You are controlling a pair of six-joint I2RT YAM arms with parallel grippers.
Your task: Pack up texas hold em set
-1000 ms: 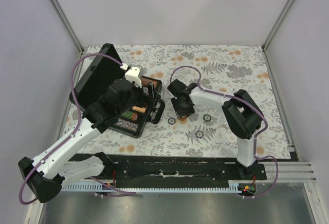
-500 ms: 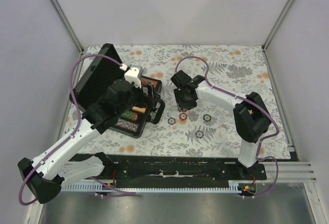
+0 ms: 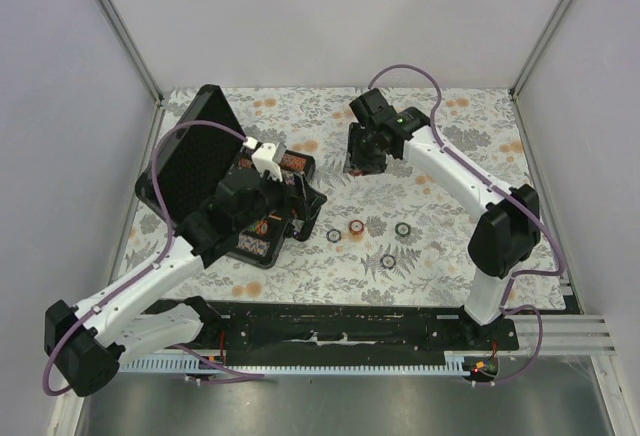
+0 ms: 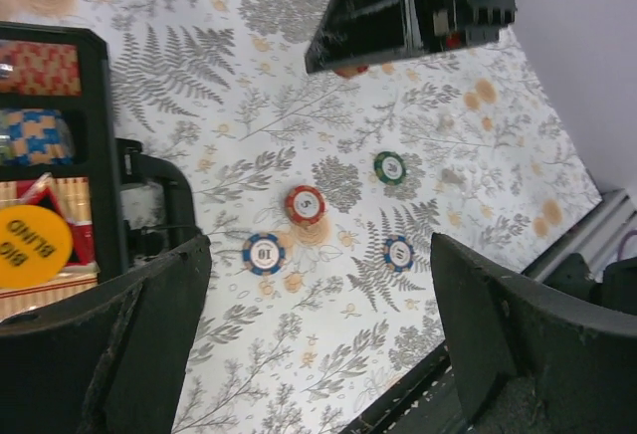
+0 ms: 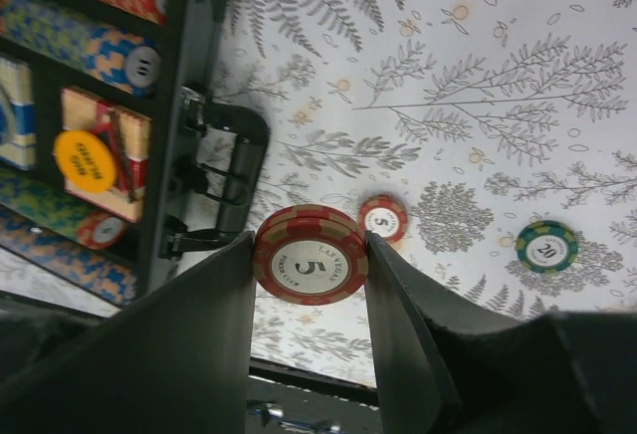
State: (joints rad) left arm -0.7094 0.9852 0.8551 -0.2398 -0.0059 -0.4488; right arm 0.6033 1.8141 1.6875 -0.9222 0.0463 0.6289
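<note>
Right wrist: right gripper point(image 3: 360, 159) has risen, red chips point(image 5: 311, 267) pinched between jaws, case point(image 5: 189, 66) leftward awaits them; left gripper point(image 4: 318, 344) wide.

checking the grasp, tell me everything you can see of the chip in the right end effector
The red chip is round, seemingly plastic, its rim red with cream stripes, its white centre printed 5 and LAS VEGAS. The right end effector holds it clear above the floral table, face toward the wrist camera, its fingers pressing opposite sides of the rim. More red chips are stacked against its back.
</note>
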